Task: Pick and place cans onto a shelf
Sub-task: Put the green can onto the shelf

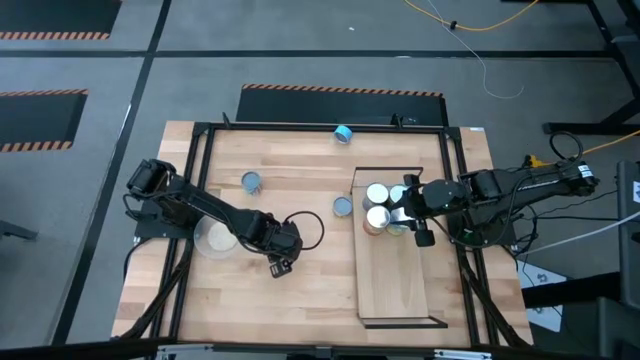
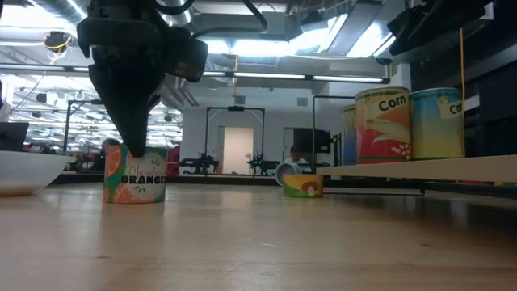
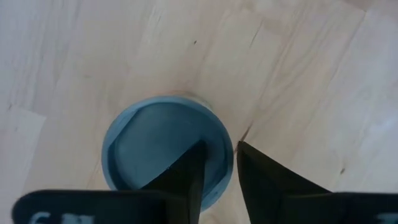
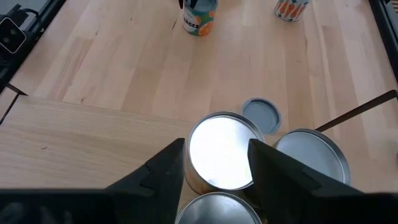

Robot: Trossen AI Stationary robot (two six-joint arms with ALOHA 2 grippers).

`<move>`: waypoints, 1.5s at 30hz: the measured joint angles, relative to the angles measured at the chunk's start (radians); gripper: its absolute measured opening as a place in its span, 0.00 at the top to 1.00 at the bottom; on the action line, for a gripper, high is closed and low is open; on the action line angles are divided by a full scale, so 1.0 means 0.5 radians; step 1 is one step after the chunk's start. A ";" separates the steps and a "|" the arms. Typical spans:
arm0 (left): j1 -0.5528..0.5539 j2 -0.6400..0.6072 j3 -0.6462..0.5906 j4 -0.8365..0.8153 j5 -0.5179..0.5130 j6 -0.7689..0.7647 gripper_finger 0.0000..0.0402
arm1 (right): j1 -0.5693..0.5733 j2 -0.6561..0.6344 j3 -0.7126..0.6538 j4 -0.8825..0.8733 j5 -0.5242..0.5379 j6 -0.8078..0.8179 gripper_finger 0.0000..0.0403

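My left gripper (image 1: 280, 262) points down at an orange-labelled can (image 2: 134, 183) that stands on the table near its middle left. The can's blue-grey top (image 3: 163, 148) shows in the left wrist view. My right gripper (image 1: 392, 214) is at the far end of the light-wood shelf (image 1: 400, 285), its fingers above a silver-topped can (image 4: 220, 152). That can stands among other cans (image 1: 378, 193) on the shelf. Loose cans stand on the table (image 1: 252, 182) (image 1: 343, 206), and one lies on its side (image 1: 343, 133). My left gripper comes from above, pointing down. One finger (image 3: 186, 177) is over the can's top inside the rim and the other (image 3: 267, 186) is outside, with the can's rim (image 3: 231, 155) between them. The can stands upright on the table. My right gripper has the silver-topped can below its two fingers (image 4: 166, 168), which slant down from the table's right. The can is upright among its neighbours.
A clear round dish (image 1: 215, 238) sits under the left arm, left of its gripper. The shelf is raised above the table (image 2: 420, 168) and its near half is bare. A black frame (image 1: 200, 130) runs around the tabletop.
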 joint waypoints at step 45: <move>0.226 0.050 0.901 0.216 0.299 1.262 1.00 | -0.018 0.570 0.001 1.257 -0.419 -0.567 0.55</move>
